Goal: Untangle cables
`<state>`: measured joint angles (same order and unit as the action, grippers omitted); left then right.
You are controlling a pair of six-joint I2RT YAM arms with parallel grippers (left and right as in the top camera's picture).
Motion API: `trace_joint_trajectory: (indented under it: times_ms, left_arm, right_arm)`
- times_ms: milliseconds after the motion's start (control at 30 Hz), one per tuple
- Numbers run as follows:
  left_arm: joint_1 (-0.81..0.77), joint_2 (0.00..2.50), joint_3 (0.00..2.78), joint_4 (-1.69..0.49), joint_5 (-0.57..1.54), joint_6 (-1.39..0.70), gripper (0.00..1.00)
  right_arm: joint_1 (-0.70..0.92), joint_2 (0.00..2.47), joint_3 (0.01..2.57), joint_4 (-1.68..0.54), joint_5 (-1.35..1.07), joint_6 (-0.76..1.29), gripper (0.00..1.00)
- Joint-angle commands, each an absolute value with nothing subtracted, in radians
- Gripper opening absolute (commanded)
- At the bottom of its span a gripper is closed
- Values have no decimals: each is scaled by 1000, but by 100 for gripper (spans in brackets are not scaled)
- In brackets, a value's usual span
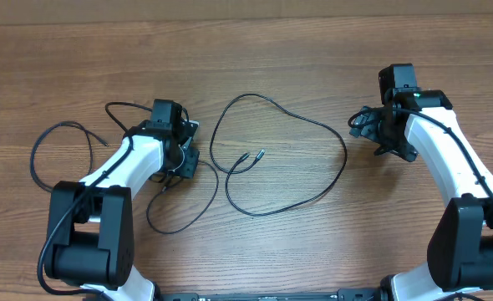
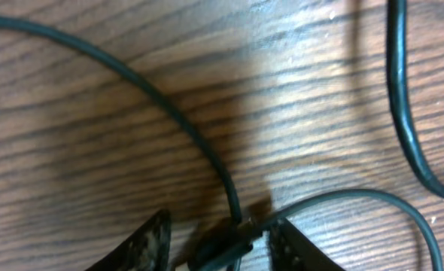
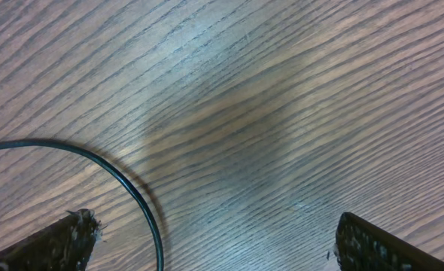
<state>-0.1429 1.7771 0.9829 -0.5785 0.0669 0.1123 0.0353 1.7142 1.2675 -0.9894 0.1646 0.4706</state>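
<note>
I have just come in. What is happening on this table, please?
Two robot arms are working at untangling thin black cables lying on a wooden table. The left gripper is low on the table with its fingers either side of a spot where two cables meet, not clamped. The right gripper is wide open over bare wood, one cable beside it, holding nothing.
</note>
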Motion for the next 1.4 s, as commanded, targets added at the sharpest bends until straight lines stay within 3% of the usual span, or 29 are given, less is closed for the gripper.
trace_joint_trajectory:
  times_ms: [0, 67, 233, 433, 533, 600, 1233, 1367]
  left_arm:
    - [-145, 1795, 913, -577, 121, 134, 36]
    - [-145, 1795, 911, -572, 158, 134, 31]
    - [-145, 1795, 911, -563, 177, 133, 4]
    - [-145, 1795, 912, -512, 177, 43, 4]
    - [-145, 1795, 912, -500, 176, 21, 25]
    - [-145, 1795, 912, -508, 177, 22, 29]
    - [-145, 1795, 911, -703, 105, -6, 38]
    - [-145, 1795, 911, -697, 52, -54, 30]
  right_arm:
    - [38, 1720, 1262, -988, 179, 470, 100]
    - [38, 1720, 1262, -988, 179, 470, 100]
    - [38, 1720, 1262, -988, 179, 470, 100]
    - [38, 1720, 1262, -988, 179, 470, 100]
    - [38, 1720, 1262, -988, 179, 470, 100]
    - [38, 1720, 1262, -988, 179, 470, 100]
    - [38, 1720, 1262, -988, 179, 470, 100]
    - [38, 1720, 1262, -988, 179, 470, 100]
